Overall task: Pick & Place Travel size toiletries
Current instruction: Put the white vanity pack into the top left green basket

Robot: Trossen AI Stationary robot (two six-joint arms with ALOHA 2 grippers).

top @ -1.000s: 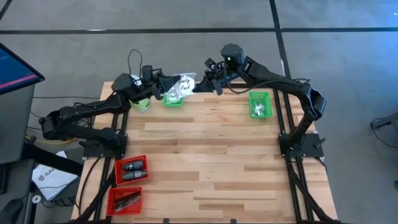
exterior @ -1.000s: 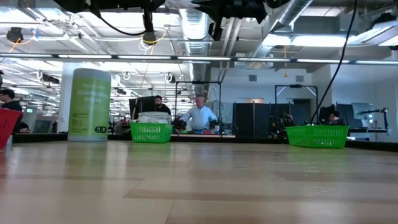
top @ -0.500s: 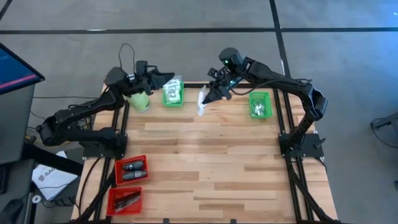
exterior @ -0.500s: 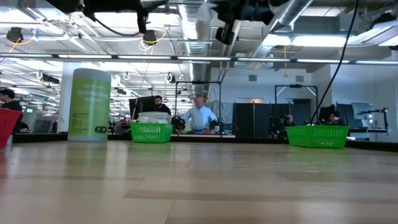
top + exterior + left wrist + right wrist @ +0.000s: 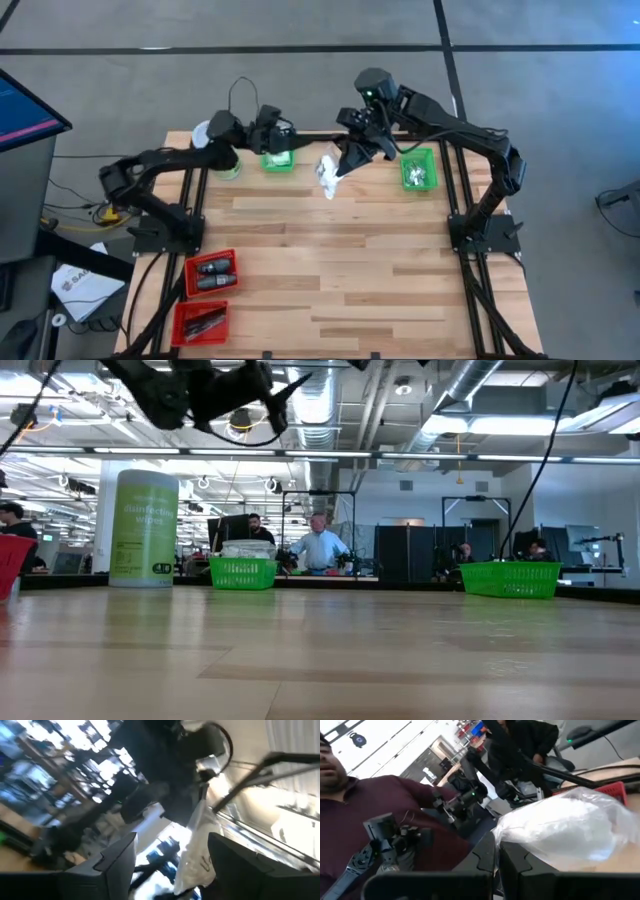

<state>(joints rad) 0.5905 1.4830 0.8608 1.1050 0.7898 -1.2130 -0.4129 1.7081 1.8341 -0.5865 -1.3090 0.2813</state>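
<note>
A white crinkly packet (image 5: 327,172) of the travel size toiletries hangs above the table's far middle with my right gripper (image 5: 345,158) shut on it. In the right wrist view the packet (image 5: 560,827) fills the space past the shut fingers. My left gripper (image 5: 284,136) stands open above the left green basket (image 5: 278,160), which holds more packets. Its own view shows nothing between its fingers (image 5: 120,860); the packet (image 5: 197,850) shows farther off. The right green basket (image 5: 418,168) holds silvery sachets. My right gripper pinches the packet's edge (image 5: 506,834) between its two fingers. The fingers slant from the table's far right toward its near left. The packet juts out past the fingertips, lifted clear of the table.
A tall light-green canister (image 5: 145,528) stands at the far left beside the left green basket (image 5: 243,570). Two red baskets (image 5: 210,272) with dark pieces sit at the near left. A person in a dark red top (image 5: 365,810) is at the table's near side. Bare wood covers the middle.
Both grippers were on the packet above the left green basket. My left gripper has opened, let go and rolled, staying over that basket. My right gripper has carried the packet away from the far edge toward the table's middle, lifted clear.
</note>
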